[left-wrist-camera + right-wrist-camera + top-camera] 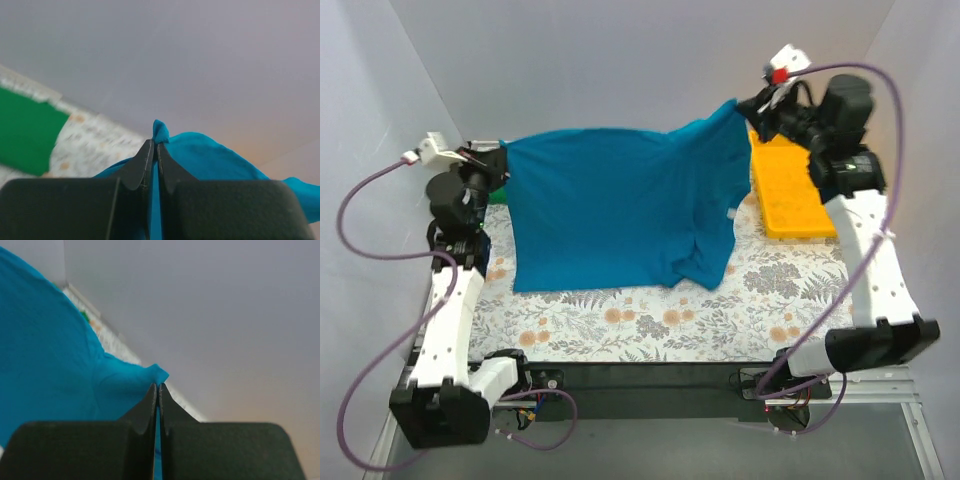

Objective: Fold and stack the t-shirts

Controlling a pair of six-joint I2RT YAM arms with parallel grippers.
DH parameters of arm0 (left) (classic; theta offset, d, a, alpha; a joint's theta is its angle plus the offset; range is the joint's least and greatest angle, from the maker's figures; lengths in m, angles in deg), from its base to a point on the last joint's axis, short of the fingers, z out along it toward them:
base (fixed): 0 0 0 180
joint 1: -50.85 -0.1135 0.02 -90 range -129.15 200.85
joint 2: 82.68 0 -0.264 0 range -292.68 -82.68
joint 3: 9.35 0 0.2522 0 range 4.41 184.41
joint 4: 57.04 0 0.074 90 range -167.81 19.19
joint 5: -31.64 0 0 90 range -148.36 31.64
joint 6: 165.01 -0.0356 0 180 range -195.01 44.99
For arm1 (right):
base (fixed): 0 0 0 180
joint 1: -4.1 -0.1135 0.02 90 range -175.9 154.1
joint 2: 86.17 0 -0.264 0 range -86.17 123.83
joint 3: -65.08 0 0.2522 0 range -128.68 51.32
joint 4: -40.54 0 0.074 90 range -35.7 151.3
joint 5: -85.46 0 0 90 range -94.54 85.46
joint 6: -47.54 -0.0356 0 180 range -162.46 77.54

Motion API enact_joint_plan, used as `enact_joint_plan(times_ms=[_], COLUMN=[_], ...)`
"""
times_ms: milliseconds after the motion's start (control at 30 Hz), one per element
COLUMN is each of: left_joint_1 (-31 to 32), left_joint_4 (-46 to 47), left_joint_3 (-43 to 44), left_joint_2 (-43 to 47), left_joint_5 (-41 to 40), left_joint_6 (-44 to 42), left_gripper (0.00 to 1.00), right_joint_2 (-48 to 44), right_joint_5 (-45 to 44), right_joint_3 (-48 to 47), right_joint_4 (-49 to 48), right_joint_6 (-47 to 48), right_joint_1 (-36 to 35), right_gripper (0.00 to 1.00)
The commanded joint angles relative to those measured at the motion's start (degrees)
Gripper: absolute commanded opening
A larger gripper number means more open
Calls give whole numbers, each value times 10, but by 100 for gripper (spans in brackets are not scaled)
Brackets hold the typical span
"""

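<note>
Two t-shirts, one tray, two pairs of fingers. My left fingers (pixel 151 152) are pressed together, pinching one upper corner of the teal-blue t-shirt (pixel 620 210); a small tuft of cloth pokes out past their tips. My right fingers (pixel 154 392) are pressed together on the opposite upper corner. The shirt hangs spread between the two pairs, its lower edge draping onto the floral worktop (pixel 650 325). The bright green t-shirt (pixel 25 132) lies on the worktop beside my left fingers, largely hidden behind the teal one. The yellow tray (pixel 790 190) sits on the worktop near my right fingers, just beside the hanging shirt.
</note>
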Motion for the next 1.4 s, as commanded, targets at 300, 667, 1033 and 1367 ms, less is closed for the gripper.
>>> enact_joint_plan(times_ms=[300, 667, 1033, 1367], left_joint_1=[-2, 23, 30, 18], left_joint_4=[-18, -90, -8, 54], left_joint_3=[218, 318, -61, -53], left_joint_2=[138, 166, 118, -277], left_joint_5=[81, -3, 11, -5], left_joint_6=[90, 17, -23, -56], left_gripper=[0, 0, 0, 0], right_joint_2=[-152, -171, -147, 108], right_joint_5=[-63, -61, 42, 5], right_joint_3=[-354, -360, 96, 237], right_joint_4=[106, 69, -59, -257], right_joint_6=[49, 27, -1, -47], right_joint_1=[34, 80, 80, 63], right_gripper=[1, 1, 1, 1])
